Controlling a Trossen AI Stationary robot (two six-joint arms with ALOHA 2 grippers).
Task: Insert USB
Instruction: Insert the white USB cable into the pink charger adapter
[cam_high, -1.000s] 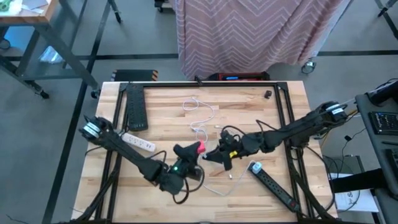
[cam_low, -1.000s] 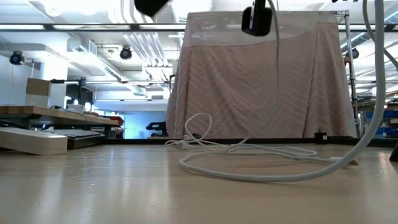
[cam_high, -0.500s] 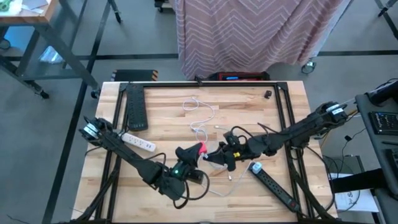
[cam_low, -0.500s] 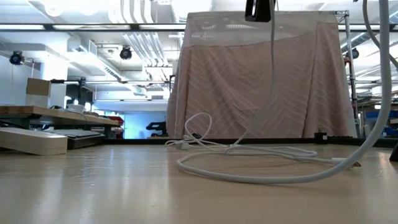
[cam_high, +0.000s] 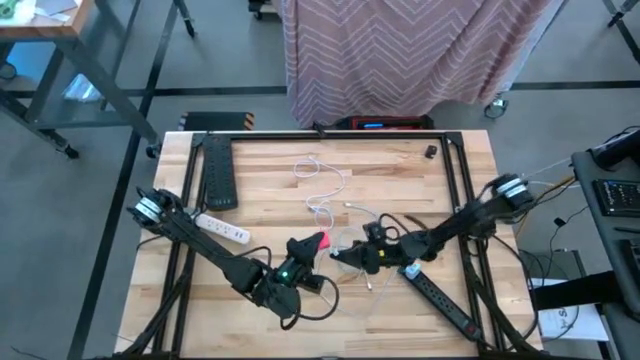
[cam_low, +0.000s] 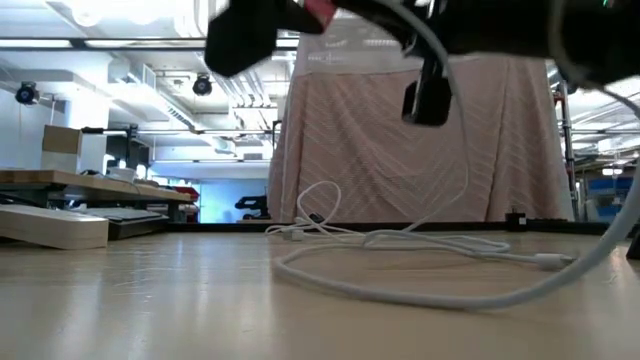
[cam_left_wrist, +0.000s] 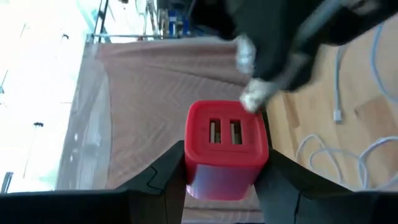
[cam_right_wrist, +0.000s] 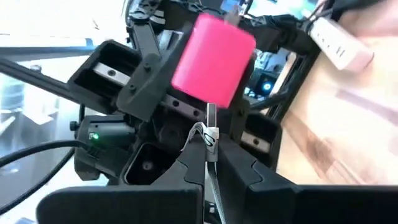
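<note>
Left gripper (cam_left_wrist: 227, 171) jaws clamp red charger (cam_left_wrist: 227, 146), ports facing out for access; lower centre of high view, above bench (cam_high: 400, 175). Right gripper (cam_right_wrist: 210, 163) jaws pinch plug (cam_right_wrist: 211, 127), tip just short of charger. Cable (cam_low: 400, 285) trails slack.

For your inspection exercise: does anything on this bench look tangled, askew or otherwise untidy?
The white cable sprawls in loose loops mid-table rather than coiled. The white power strip and the black power strip lie diagonally, askew to the table edges. No damage is visible.
</note>
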